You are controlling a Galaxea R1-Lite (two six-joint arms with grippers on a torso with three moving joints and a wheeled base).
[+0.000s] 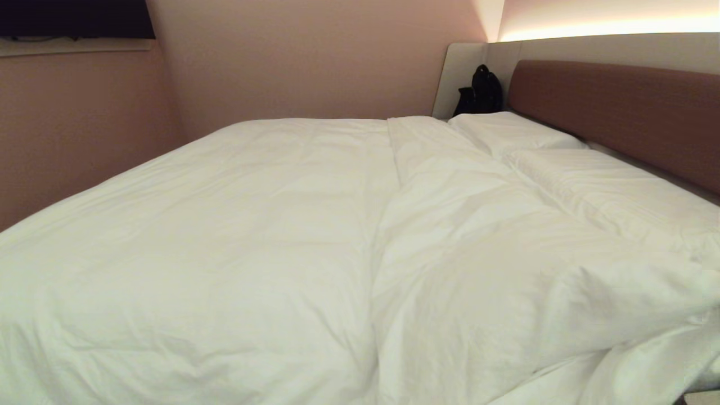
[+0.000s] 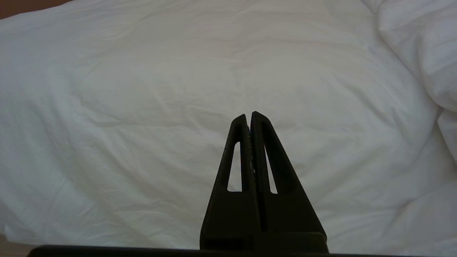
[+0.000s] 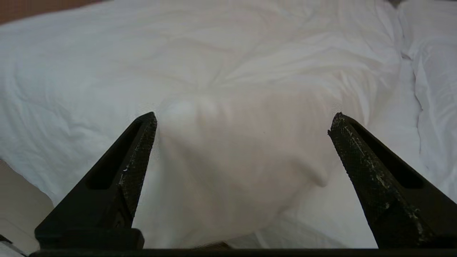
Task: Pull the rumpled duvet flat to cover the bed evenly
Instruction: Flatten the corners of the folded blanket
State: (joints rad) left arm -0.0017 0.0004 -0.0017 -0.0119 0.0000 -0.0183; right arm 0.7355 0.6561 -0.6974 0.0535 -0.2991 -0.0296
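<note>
Head view shows the duvet [image 1: 236,236] spread over most of the bed [image 1: 700,385], smooth across the left half of the frame. A long ridge runs down the middle, and a puffy bunch is heaped at the lower right, where an edge is folded back near the bed's corner. Two pillows [image 1: 509,132] lie at the upper right below the headboard [image 1: 619,112], with a dark bag [image 1: 481,93] in the corner behind them. Neither arm shows in this view.

In the right wrist view the right tool [image 3: 242,119] has its fingers spread wide, a rounded hump of duvet bulging between them; whether they touch the cloth I cannot tell. In the left wrist view the left tool [image 2: 249,115] has its fingers pressed together, holding nothing, above flat duvet.

The step in hand looks like taking hold of the bunched part. To do it well, the right tool should sink far enough that both fingers bracket a thick fold, not just the top skin. Then it should close firmly and draw the fold outward toward the lower right corner, low and steady. Lifting high would drag the smooth side askew.
</note>
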